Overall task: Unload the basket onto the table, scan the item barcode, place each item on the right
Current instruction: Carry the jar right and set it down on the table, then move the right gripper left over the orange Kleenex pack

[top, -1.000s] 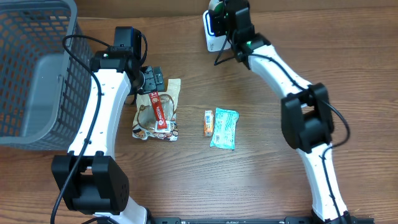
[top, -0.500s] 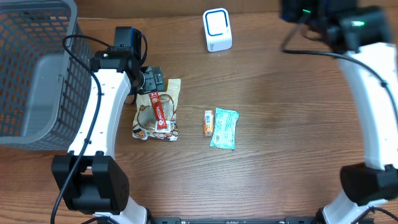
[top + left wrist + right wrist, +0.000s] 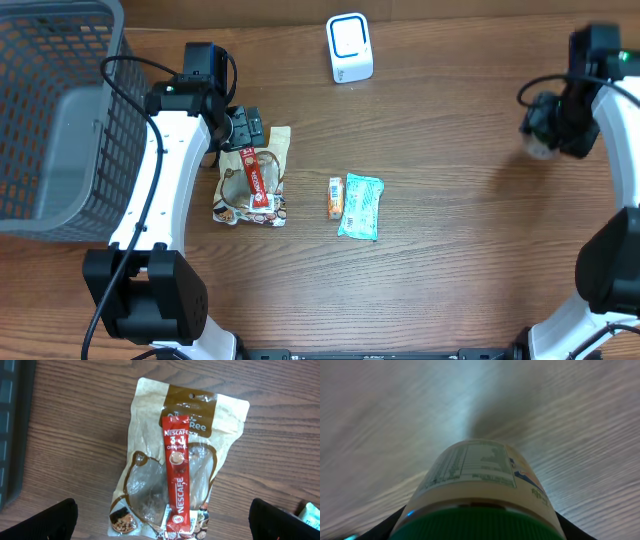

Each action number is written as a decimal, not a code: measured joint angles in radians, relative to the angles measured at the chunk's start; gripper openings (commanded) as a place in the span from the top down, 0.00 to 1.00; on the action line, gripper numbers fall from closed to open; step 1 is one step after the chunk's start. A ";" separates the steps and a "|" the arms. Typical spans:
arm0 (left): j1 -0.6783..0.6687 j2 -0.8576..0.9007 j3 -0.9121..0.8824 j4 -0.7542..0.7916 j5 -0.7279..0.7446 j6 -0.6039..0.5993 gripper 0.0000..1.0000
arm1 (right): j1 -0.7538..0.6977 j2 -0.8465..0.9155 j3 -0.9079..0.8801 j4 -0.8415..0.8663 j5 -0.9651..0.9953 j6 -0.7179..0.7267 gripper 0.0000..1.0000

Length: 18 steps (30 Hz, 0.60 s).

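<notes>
My right gripper (image 3: 545, 125) is shut on a pale bottle (image 3: 480, 472) with a green cap (image 3: 475, 522) and a printed label. It holds the bottle above the table's right side, blurred in the overhead view. The white barcode scanner (image 3: 349, 47) stands at the back centre, well left of that gripper. My left gripper (image 3: 245, 130) stands open over a brown snack bag (image 3: 150, 475) with a red Nescafe stick (image 3: 178, 475) lying on it. In the left wrist view its black fingertips (image 3: 55, 520) stand wide on either side of the bag, holding nothing.
A grey mesh basket (image 3: 60, 120) fills the back left corner. A teal packet (image 3: 360, 205) and a small orange packet (image 3: 334, 197) lie side by side mid-table. The brown bag (image 3: 255, 185) lies right of the left arm.
The right arm has swung from the scanner at the back to the table's right side, carrying the bottle. The left arm has not moved.
</notes>
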 measured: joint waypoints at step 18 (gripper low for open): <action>0.000 0.000 0.000 0.000 0.000 0.000 0.01 | -0.014 0.002 -0.415 0.330 -0.054 0.001 0.00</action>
